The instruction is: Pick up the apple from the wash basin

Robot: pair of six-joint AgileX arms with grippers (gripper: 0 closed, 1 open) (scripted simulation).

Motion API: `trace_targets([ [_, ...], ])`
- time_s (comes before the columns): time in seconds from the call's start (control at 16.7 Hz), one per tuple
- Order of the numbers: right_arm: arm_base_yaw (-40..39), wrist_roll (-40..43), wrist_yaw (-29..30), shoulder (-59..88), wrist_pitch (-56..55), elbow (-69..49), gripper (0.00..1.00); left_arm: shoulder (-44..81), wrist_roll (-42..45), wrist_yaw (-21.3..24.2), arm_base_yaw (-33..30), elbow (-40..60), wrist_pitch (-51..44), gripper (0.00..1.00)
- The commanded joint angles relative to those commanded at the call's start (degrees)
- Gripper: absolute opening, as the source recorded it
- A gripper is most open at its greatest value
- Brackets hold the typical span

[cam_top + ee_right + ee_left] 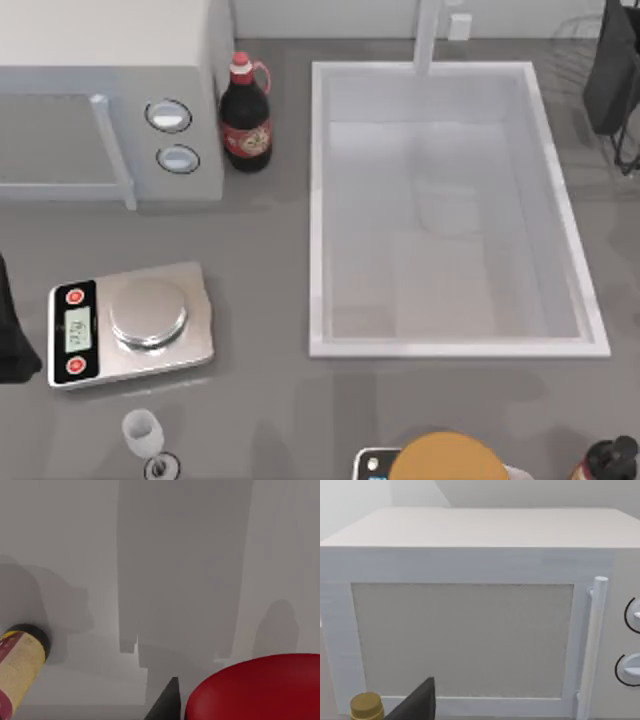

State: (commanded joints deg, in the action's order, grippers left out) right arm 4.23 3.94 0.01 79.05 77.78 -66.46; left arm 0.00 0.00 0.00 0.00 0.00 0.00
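The wash basin (316, 210) is a large white rectangular sink at the middle right of the table, and its pale bottom lies bare in the top view. In the right wrist view the glossy red apple (255, 687) looms very close, pressed against one dark finger (165, 702). My right gripper (615, 70) hangs at the front right, shut on the apple. Parked at the table's left edge is my left gripper (10, 335); it is open, with one finger (417, 702) showing in front of the microwave.
A white microwave (100, 90) stands at the back left, a dark red-capped bottle (245, 115) beside it. A kitchen scale (130, 325) and a small white glass (142, 432) sit front left. A round orange-brown object (445, 458) and a yellow-labelled bottle (605, 460) lie at the front right.
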Motion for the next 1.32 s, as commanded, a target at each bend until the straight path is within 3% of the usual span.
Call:
trace_targets([
  [0.54,-0.1,-0.2,0.0,3.9,-23.6,18.8,0.00,0.0,0.0,0.0,0.0,0.0,0.0,1.00],
  [0.9,-0.1,-0.3,0.0,4.5,-25.6,20.8,0.00,0.0,0.0,0.0,0.0,0.0,0.0,1.00],
  [1.32,-0.1,-0.3,0.0,4.5,-25.6,20.8,0.53,0.0,0.0,0.0,0.0,0.0,0.0,1.00],
])
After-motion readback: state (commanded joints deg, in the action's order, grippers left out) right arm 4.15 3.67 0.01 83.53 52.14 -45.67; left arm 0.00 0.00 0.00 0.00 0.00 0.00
